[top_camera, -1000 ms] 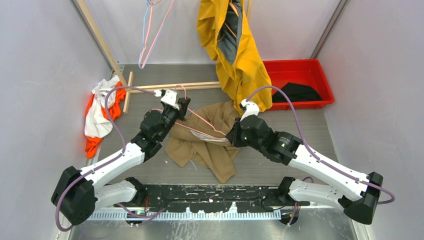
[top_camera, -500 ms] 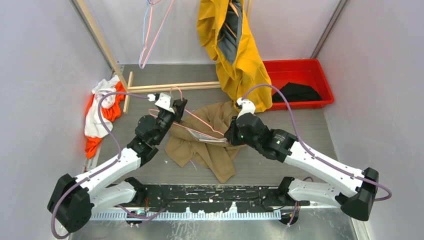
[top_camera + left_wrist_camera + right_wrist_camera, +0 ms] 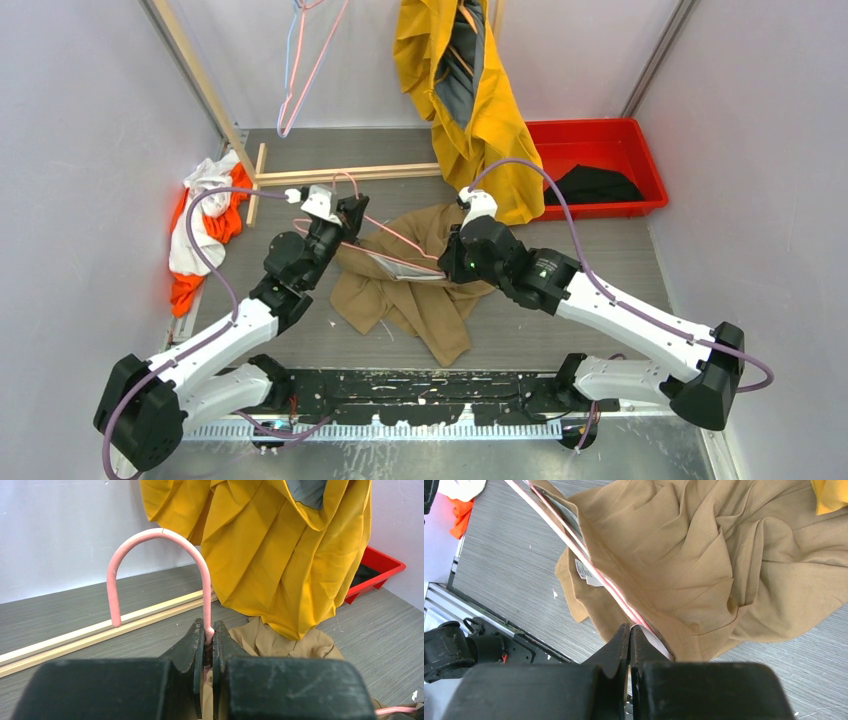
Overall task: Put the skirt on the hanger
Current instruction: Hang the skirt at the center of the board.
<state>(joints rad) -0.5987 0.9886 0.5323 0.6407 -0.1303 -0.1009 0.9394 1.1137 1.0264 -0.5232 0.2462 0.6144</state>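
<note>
One skirt [image 3: 420, 300]: tan, crumpled at the middle of the table [image 3: 610, 265], with the waistband uppermost.
Hanger [image 3: 160, 532]: pink wire held above the skirt, one arm lying along the opened waistband.
Left gripper [image 3: 207, 639]: fingers clamped on the hanger's neck, just under the hook.
Right gripper [image 3: 630, 629]: fingers pressed together at the waistband's edge, touching the hanger's arm; whether cloth is nipped I cannot tell.
Step in hand: probably threading. Keep the hanger level and draw the waistband along its arm without bunching.
</note>
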